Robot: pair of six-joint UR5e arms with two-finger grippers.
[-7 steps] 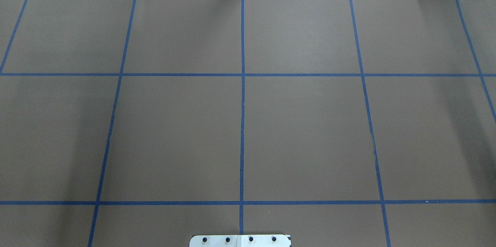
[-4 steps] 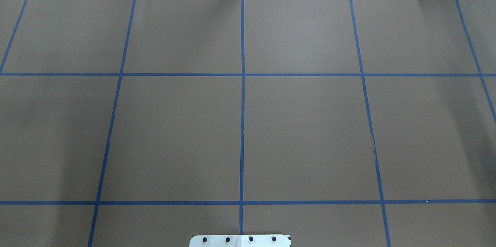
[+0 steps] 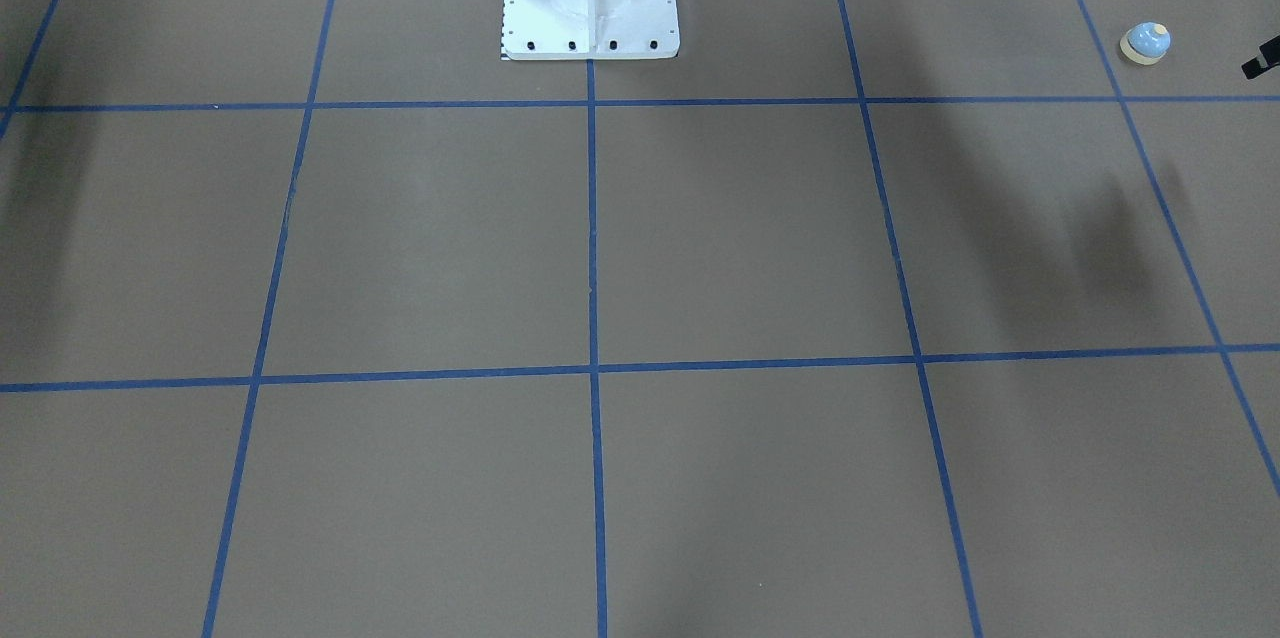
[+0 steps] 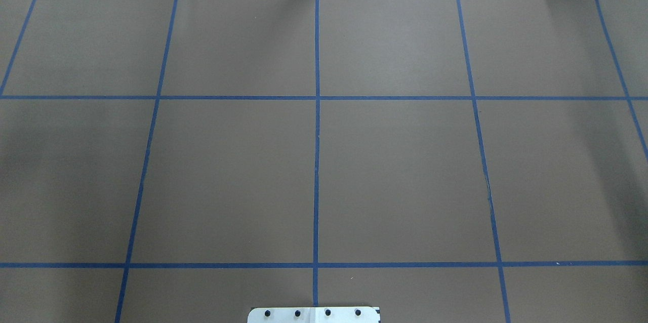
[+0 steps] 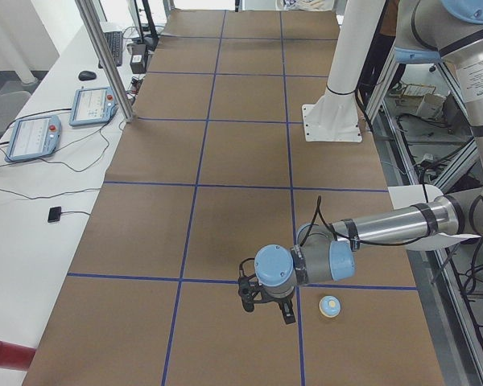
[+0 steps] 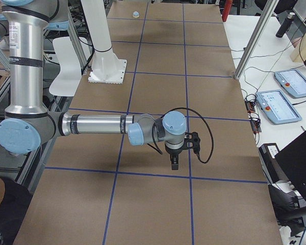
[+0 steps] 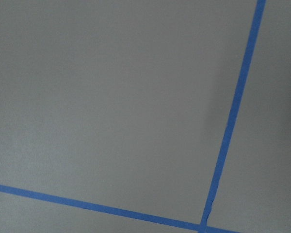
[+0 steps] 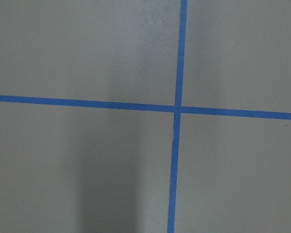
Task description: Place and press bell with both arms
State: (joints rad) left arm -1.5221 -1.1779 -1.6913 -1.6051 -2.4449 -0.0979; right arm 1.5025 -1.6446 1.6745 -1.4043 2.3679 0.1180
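The bell is light blue with a cream base and stands upright on the brown table near the robot's left end. It also shows in the exterior left view and, far off, in the exterior right view. My left gripper points down a short way beside the bell, apart from it. Only a black tip of it shows in the front view, but it is open. My right gripper points down over bare table, far from the bell, and I cannot tell its state. Both wrist views show only table and tape.
The white pedestal base is bolted at the robot's edge of the table. Blue tape lines divide the brown mat into squares. Control pendants and cables lie on the white side table. A metal post stands at the edge opposite the pedestal.
Nothing on the table has moved in the overhead view. Only the soft shadow on its left side has shifted and faded.
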